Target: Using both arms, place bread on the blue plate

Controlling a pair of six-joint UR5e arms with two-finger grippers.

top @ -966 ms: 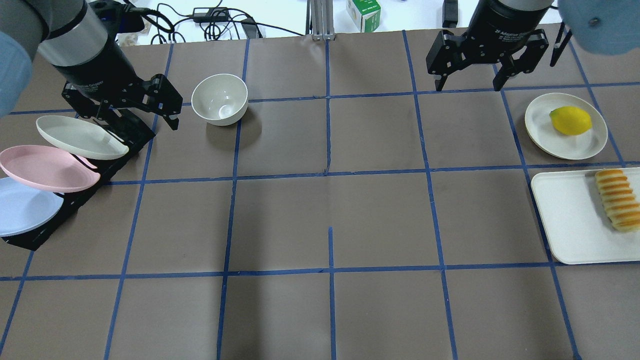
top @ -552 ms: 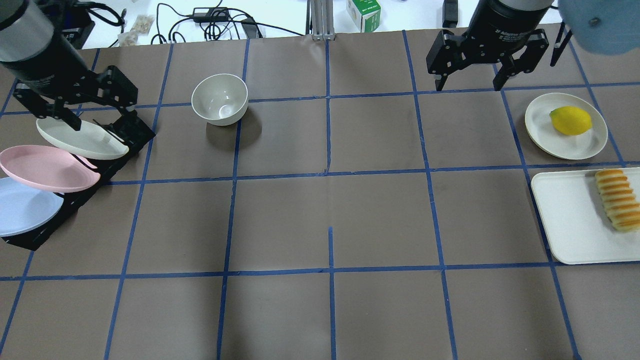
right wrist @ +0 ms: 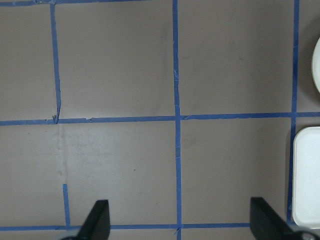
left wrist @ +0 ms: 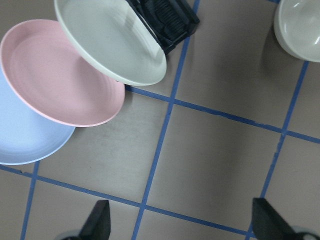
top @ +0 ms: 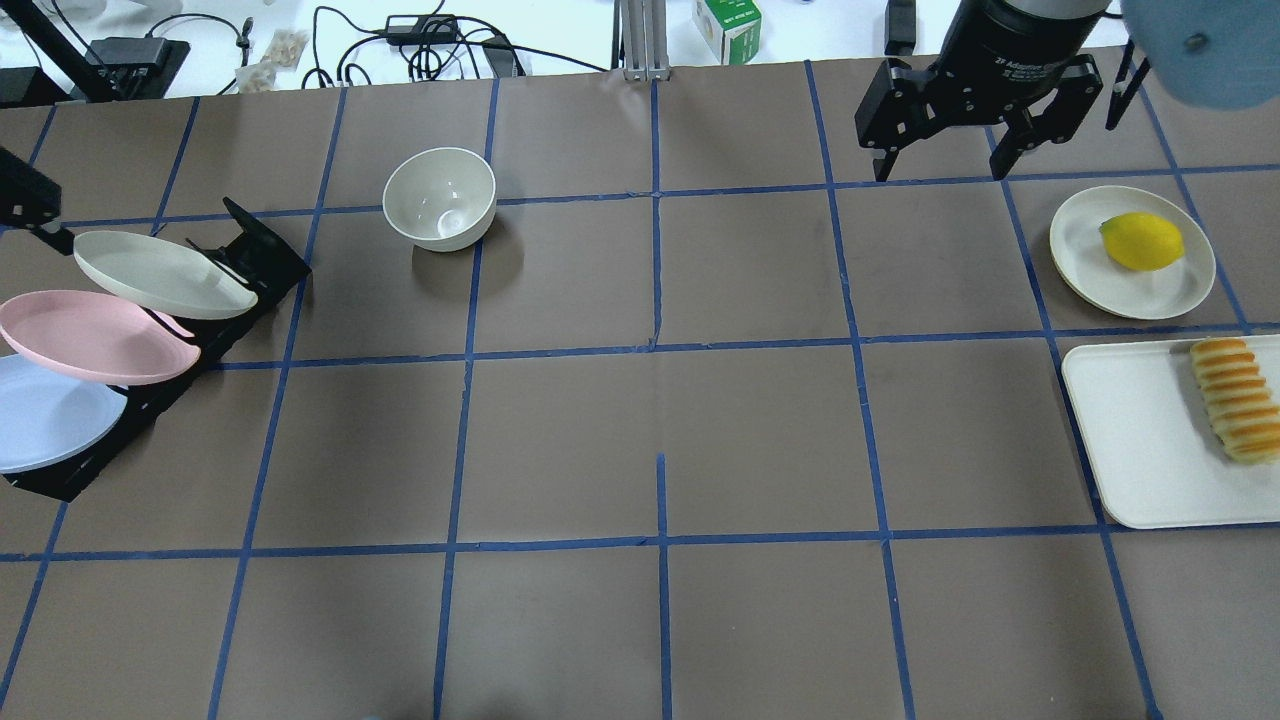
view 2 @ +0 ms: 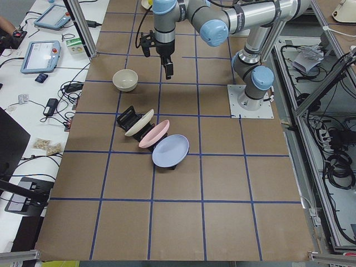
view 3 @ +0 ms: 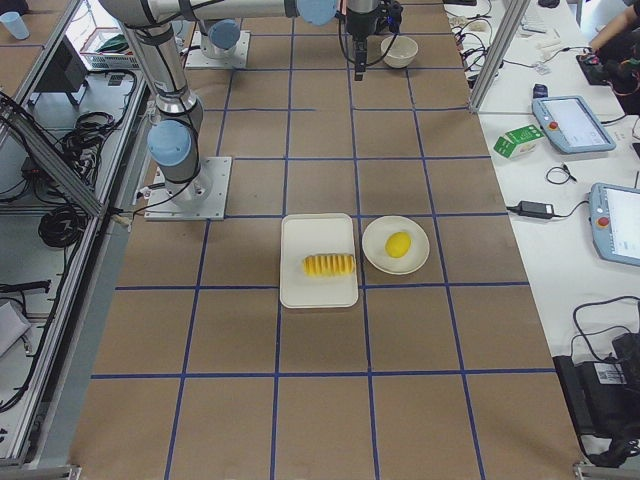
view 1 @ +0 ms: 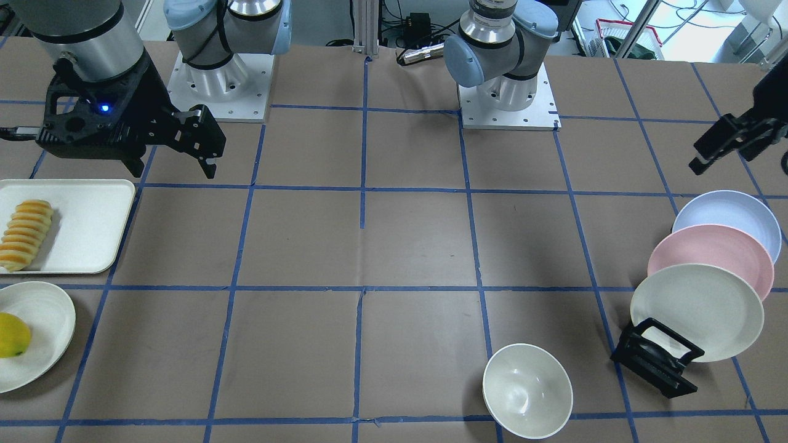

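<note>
The bread, a ridged orange-yellow loaf, lies on a white tray at the right edge; it also shows in the front view. The pale blue plate leans in a black rack at the far left, nearest me, behind a pink plate and a cream plate. My left gripper is open and empty, high beside the rack; only one of its fingers shows overhead. My right gripper is open and empty, beyond the tray, near the lemon plate.
A cream bowl stands right of the rack. A yellow lemon sits on a cream plate beyond the tray. Brown paper with blue tape lines covers the table. Cables and a green carton lie past the far edge.
My left gripper has moved left from above the rack's far end to the left edge of the overhead view, now mostly out of it. The right gripper has barely moved.
</note>
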